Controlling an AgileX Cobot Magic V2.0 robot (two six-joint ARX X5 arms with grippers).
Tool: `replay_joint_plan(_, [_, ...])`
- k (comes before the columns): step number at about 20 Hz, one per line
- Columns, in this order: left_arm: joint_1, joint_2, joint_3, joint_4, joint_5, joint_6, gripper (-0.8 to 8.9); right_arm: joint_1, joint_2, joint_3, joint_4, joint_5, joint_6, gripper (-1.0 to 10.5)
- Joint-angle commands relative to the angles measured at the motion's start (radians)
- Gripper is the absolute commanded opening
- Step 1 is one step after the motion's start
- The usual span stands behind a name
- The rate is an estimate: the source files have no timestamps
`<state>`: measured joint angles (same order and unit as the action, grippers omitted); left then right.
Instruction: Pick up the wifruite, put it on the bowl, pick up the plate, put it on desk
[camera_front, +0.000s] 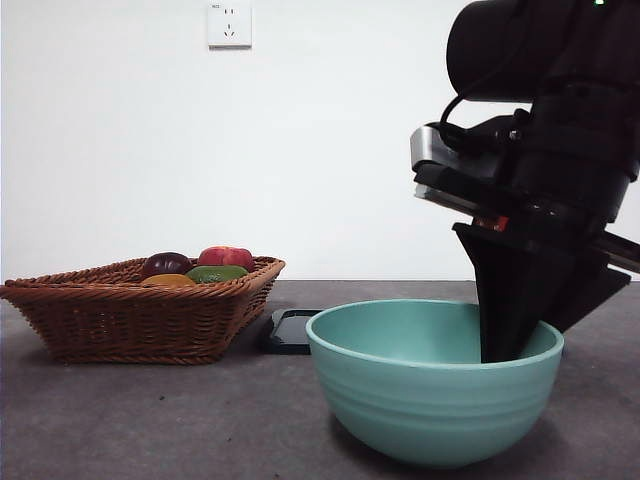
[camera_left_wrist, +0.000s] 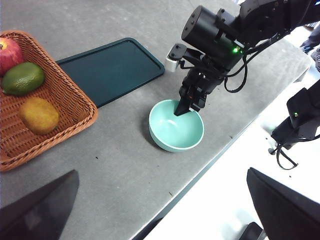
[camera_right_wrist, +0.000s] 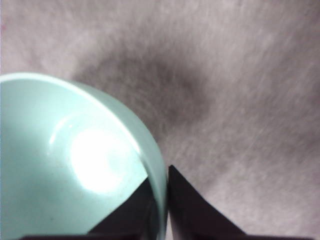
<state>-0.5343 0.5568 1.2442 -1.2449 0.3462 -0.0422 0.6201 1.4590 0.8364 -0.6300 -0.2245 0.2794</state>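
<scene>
The yellow-orange wifruite (camera_left_wrist: 39, 115) lies in the wicker basket (camera_left_wrist: 70, 100), and only its top (camera_front: 168, 281) shows in the front view. The mint-teal bowl (camera_front: 420, 400) stands empty on the desk (camera_front: 150, 420). My right gripper (camera_right_wrist: 161, 200) is shut on the bowl's (camera_right_wrist: 60, 175) rim, with one jaw inside and one outside. The left wrist view shows it (camera_left_wrist: 182, 111) at the bowl's (camera_left_wrist: 175, 132) far edge. My left gripper (camera_left_wrist: 161, 172) hangs open high above the desk (camera_left_wrist: 115, 160), holding nothing. The plate is in view.
The basket (camera_front: 120, 320) also holds a red apple (camera_front: 225, 257), a green fruit (camera_front: 215, 273) and a dark purple fruit (camera_front: 166, 264). The flat dark plate (camera_left_wrist: 110, 70) lies between basket and bowl. The desk's edge runs close beside the bowl.
</scene>
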Motion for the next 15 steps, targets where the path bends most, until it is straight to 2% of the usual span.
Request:
replay_joint_plan(1, [-0.006, 0.004, 0.011, 0.011, 0.003, 0.008, 5.66, 0.007, 0.013, 0.001, 0.018, -0.011, 0.026, 0.1])
replay_joint_plan(4, [-0.006, 0.004, 0.011, 0.011, 0.003, 0.008, 5.66, 0.007, 0.013, 0.001, 0.024, -0.01, 0.035, 0.2])
replay_joint_plan(5, [-0.006, 0.004, 0.011, 0.011, 0.003, 0.008, 5.66, 0.007, 0.013, 0.001, 0.024, -0.01, 0.035, 0.6])
replay_joint_plan(8, [-0.006, 0.004, 0.011, 0.011, 0.003, 0.008, 5.66, 0.006, 0.01, 0.002, 0.024, -0.009, 0.034, 3.0])
replay_joint_plan(9, [-0.006, 0.004, 0.011, 0.011, 0.003, 0.008, 5.66, 0.005, 0.003, 0.006, 0.023, -0.009, 0.034, 3.4])
replay_joint_plan(13, [-0.006, 0.004, 0.011, 0.011, 0.003, 0.008, 5.66, -0.004, -0.096, 0.051, -0.021, -0.003, 0.035, 4.0])
replay_joint_plan(15, [-0.006, 0.004, 0.011, 0.011, 0.003, 0.008, 5.66, -0.003, -0.182, 0.09, -0.087, 0.027, 0.035, 4.9])
